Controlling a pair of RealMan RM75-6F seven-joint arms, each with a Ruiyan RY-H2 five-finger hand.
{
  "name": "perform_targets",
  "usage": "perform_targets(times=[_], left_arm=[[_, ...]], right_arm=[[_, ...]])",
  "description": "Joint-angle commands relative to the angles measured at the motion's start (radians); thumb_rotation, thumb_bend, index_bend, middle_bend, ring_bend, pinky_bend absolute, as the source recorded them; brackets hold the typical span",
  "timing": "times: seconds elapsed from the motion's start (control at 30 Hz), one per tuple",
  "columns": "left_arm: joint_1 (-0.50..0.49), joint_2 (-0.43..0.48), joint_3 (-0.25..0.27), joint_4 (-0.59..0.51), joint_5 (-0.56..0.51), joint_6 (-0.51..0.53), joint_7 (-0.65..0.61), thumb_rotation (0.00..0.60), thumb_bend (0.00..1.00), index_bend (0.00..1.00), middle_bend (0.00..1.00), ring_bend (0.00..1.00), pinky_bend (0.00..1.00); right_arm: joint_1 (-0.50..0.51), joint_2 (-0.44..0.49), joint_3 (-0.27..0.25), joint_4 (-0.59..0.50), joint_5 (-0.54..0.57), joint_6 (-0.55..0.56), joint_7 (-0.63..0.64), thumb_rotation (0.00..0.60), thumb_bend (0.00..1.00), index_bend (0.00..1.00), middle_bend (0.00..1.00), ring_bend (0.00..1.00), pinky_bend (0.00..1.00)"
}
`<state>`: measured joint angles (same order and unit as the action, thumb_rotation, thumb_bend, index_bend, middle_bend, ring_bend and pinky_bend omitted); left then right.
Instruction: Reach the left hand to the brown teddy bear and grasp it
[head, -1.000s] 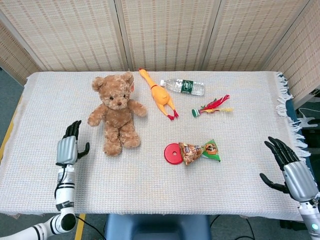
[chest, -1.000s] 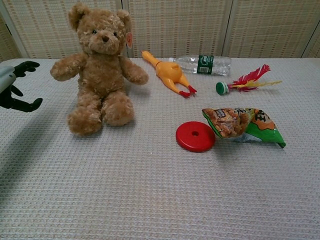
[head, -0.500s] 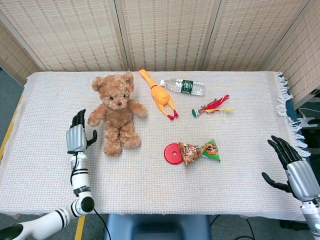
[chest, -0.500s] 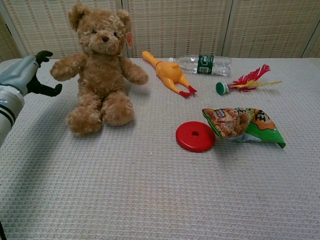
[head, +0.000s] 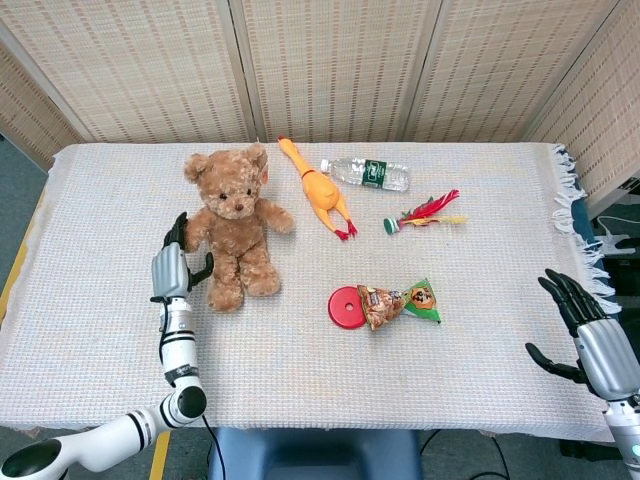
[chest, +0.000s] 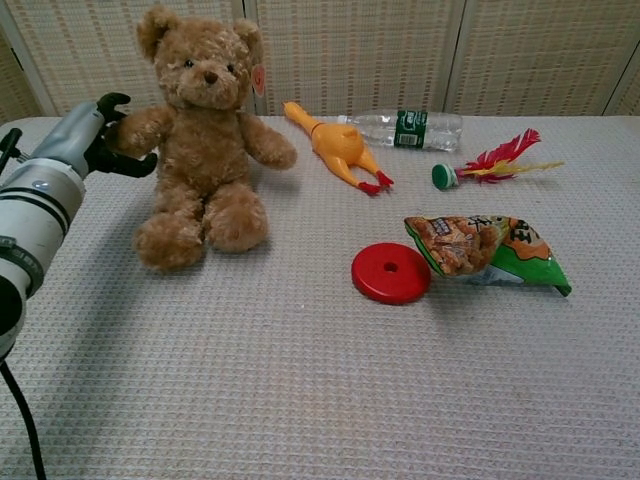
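Left hand (head: 172, 268) is spread, holding nothing, with its fingertips at the brown teddy bear (head: 233, 226), right by the arm on that side. I judge the reach nearly done: I should slide the palm in until the fingers wrap that arm or the torso, then close gently. On the worktop (head: 300, 340) the bear sits upright, just beside my hand.

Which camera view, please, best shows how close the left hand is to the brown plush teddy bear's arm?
The chest view: the left hand appears large, its dark fingers at the brown plush teddy bear's arm. The head view shows the same hand small, from above, beside the bear.
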<state>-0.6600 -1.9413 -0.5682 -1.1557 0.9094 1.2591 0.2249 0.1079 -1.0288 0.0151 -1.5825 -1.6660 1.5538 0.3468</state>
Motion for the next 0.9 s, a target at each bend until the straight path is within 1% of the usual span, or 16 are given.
perform_targets(times=[0.03, 0.13, 0.2, 0.3, 0.37, 0.57, 0.73, 0.8, 0.9], left_arm=[[-0.014, -0.014, -0.008, 0.023, -0.013, 0.008, 0.005, 0.6, 0.4, 0.09, 0.17, 0.15, 0.34], [-0.027, -0.031, -0.005, 0.06, -0.011, 0.027, 0.013, 0.6, 0.42, 0.15, 0.23, 0.18, 0.34], [-0.035, -0.043, -0.005, 0.088, -0.01, 0.039, 0.013, 0.6, 0.44, 0.19, 0.29, 0.22, 0.35], [-0.047, -0.062, -0.006, 0.129, -0.004, 0.059, 0.013, 0.6, 0.48, 0.24, 0.36, 0.3, 0.42], [-0.052, -0.07, -0.003, 0.146, 0.001, 0.066, 0.012, 0.6, 0.5, 0.26, 0.39, 0.33, 0.44], [-0.06, -0.086, 0.014, 0.187, 0.028, 0.086, 0.002, 0.6, 0.5, 0.27, 0.42, 0.35, 0.44], [-0.065, -0.092, 0.02, 0.203, 0.047, 0.096, -0.017, 0.6, 0.49, 0.27, 0.43, 0.35, 0.44], [-0.07, -0.098, 0.039, 0.237, 0.094, 0.129, -0.042, 0.6, 0.49, 0.27, 0.43, 0.35, 0.44], [-0.065, -0.107, 0.048, 0.257, 0.09, 0.112, -0.05, 0.6, 0.49, 0.29, 0.44, 0.36, 0.44]], right_arm=[[0.0, 0.001, 0.0, -0.001, 0.002, -0.001, -0.001, 0.6, 0.16, 0.0, 0.0, 0.0, 0.15], [0.0, 0.001, 0.0, -0.003, 0.004, -0.002, -0.001, 0.6, 0.16, 0.0, 0.0, 0.0, 0.15], [0.002, 0.002, 0.001, -0.004, 0.006, -0.006, -0.002, 0.6, 0.16, 0.0, 0.0, 0.0, 0.15], [0.005, 0.003, 0.002, -0.007, 0.008, -0.013, -0.004, 0.6, 0.16, 0.0, 0.0, 0.0, 0.15], [0.005, 0.004, 0.001, -0.008, 0.008, -0.013, -0.006, 0.6, 0.16, 0.0, 0.0, 0.0, 0.15], [0.003, 0.003, 0.001, -0.007, 0.008, -0.01, -0.005, 0.6, 0.16, 0.0, 0.0, 0.0, 0.15], [0.002, 0.003, -0.001, -0.006, 0.005, -0.009, -0.004, 0.6, 0.16, 0.0, 0.0, 0.0, 0.15], [0.002, 0.003, -0.003, -0.005, 0.004, -0.011, -0.004, 0.6, 0.16, 0.0, 0.0, 0.0, 0.15], [0.002, 0.003, -0.003, -0.005, 0.004, -0.012, -0.005, 0.6, 0.16, 0.0, 0.0, 0.0, 0.15]])
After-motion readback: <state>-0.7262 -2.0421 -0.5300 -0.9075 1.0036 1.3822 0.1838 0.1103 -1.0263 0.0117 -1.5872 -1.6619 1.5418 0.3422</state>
